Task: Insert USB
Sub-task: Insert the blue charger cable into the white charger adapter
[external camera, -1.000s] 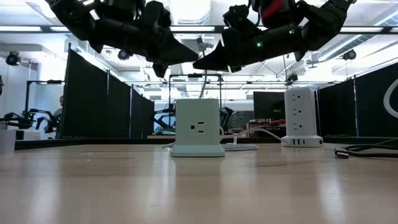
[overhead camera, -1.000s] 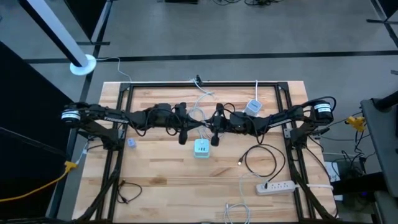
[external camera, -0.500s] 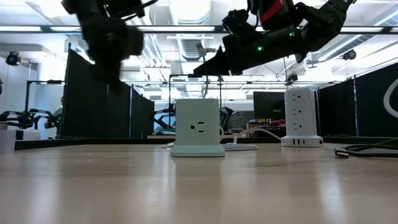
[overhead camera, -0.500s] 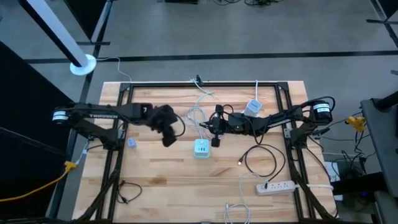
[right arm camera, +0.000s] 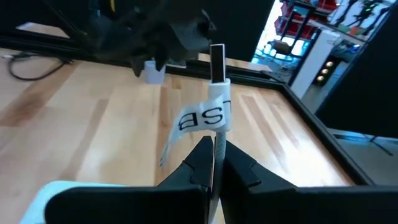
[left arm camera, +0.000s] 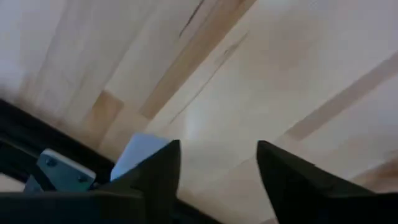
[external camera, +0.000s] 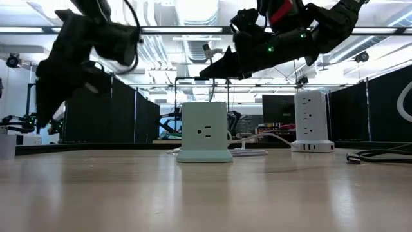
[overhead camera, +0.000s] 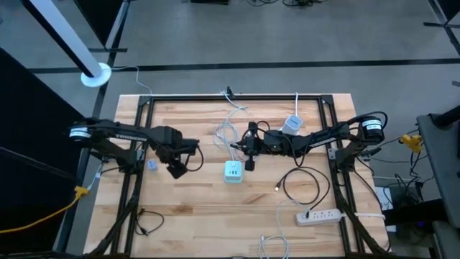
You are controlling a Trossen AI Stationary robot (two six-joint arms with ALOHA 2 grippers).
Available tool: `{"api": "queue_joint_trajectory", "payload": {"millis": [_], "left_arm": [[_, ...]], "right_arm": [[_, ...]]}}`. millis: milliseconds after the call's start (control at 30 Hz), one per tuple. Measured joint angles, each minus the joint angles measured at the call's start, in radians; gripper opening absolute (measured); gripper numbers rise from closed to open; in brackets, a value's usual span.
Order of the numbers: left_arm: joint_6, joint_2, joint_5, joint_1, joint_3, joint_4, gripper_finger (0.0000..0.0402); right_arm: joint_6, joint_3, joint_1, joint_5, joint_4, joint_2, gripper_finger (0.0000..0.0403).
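My right gripper (overhead camera: pixel 248 147) hangs over the table's middle, just beyond the mint-green power cube (overhead camera: pixel 232 170), and is shut on a white USB cable. The cable's dark plug (right arm camera: pixel 217 62) and a white paper label (right arm camera: pixel 205 118) stick out past the fingertips. The cube stands on its base on the table (external camera: pixel 204 132). My left gripper (overhead camera: pixel 176 167) is to the cube's left, pointing down at bare wood. Its fingers are open with nothing between them (left arm camera: pixel 217 168). My right gripper pinches the white cable between its two fingers just behind the label (right arm camera: pixel 216 144), a short way back from the plug. The fingers come nearly level from the table's right. The plug end stands beyond the fingertips, lifted clear of the table and the cube.
A small light-blue piece (overhead camera: pixel 152 166) lies by the left frame rail, close to my left gripper. A white tower socket (overhead camera: pixel 292 124) stands at the back right. A black cable coil (overhead camera: pixel 302 183) and a white power strip (overhead camera: pixel 319 215) lie at the near right. Loose white cable (overhead camera: pixel 228 131) lies behind the cube.
My left gripper has drawn away from the right gripper toward the table's left edge, sunk a little and tipped from nearly level to pointing down. My right gripper and the cable have kept still.
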Motion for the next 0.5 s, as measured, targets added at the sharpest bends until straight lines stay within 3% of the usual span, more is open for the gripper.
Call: {"api": "queue_joint_trajectory", "payload": {"millis": [233,500], "left_arm": [[0.133,0.123,0.015,0.012,-0.042,-0.074,0.0279],[0.309,0.27,0.014,0.083,-0.039,-0.093,0.0299]], "right_arm": [[0.024,0.0,0.0,-0.015,-0.01,0.0,0.0],[0.051,0.0,0.0,-0.015,-0.011,0.0,0.0]]}}
